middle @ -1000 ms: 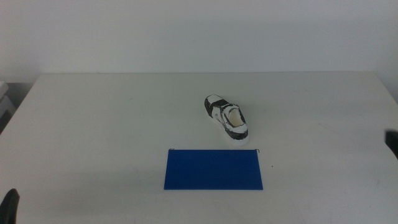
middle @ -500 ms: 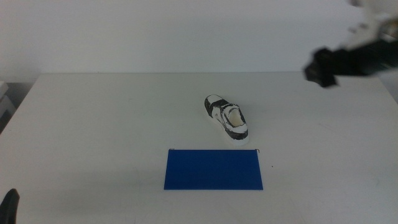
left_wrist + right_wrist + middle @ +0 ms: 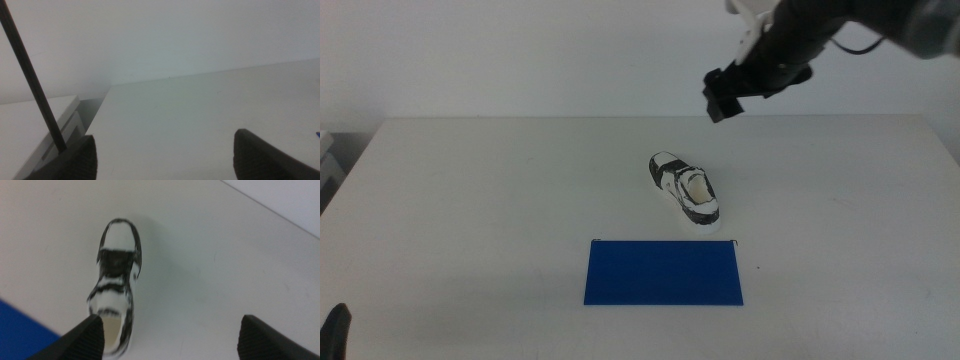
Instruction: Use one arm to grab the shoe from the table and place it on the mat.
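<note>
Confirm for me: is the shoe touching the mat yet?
Apart. The middle view shows a strip of bare white table between the shoe and the mat.

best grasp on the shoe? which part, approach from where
Likely across the shoe's midsection, tool descending from above with jaws straddling its narrow width. It lies flat on its sole, angled diagonally on the table, so the jaw line should sit across its long axis. The right tool is above and behind it, open; the left tool waits.
</note>
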